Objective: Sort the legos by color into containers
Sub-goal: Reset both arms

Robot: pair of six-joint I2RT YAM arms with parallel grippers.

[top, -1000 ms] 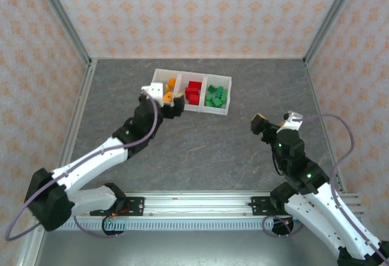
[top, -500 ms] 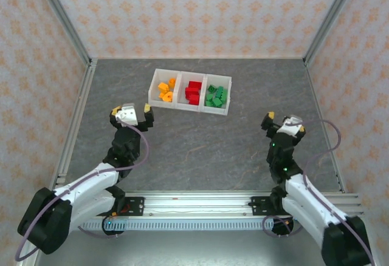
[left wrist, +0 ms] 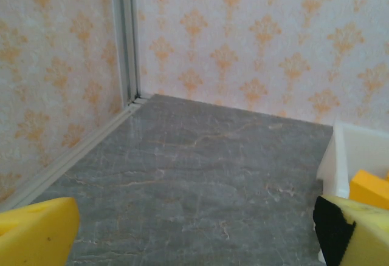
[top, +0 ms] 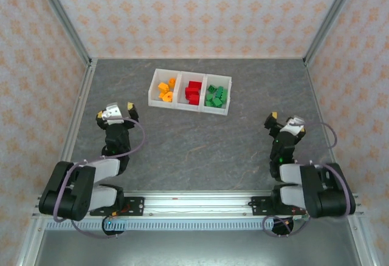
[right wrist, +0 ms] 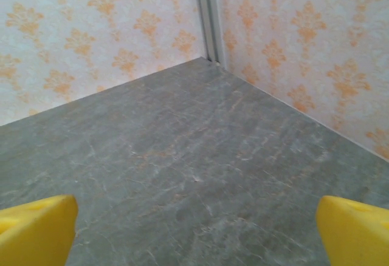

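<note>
The grey marbled desk (top: pixel 200 144) takes up most of the enclosure, with papered walls (top: pixel 182 11) on three sides and a metal rail (top: pixel 200 200) running along its near edge.

Both arms sit folded low against that near edge. The left arm (top: pixel 91 178) is by the near left corner and the right arm (top: pixel 310 187) by the near right corner.

The containers (top: pixel 182 107) stand toward the far edge, a little left of the middle, as three white bins joined in a row and well apart from both arms. From the left wrist camera, a white wall of the containers (left wrist: pixel 340 156) shows at the right side.

The left end effector (top: pixel 115 110) is held up close to the left edge. Its yellow-padded fingers stand wide apart with nothing between them, as the wrist view (left wrist: pixel 194 242) shows clearly. The right end effector (top: pixel 285 123) is close to the right edge, and it too is spread wide and empty (right wrist: pixel 194 235).

The orange legos (top: pixel 165 90) lie in the left bin, the red legos (top: pixel 193 92) in the middle bin and the green legos (top: pixel 216 96) in the right bin. An orange block (left wrist: pixel 371 188) peeks over the white wall in the left wrist view. It is probably one of the orange pieces, though it is cut off at the edge.
</note>
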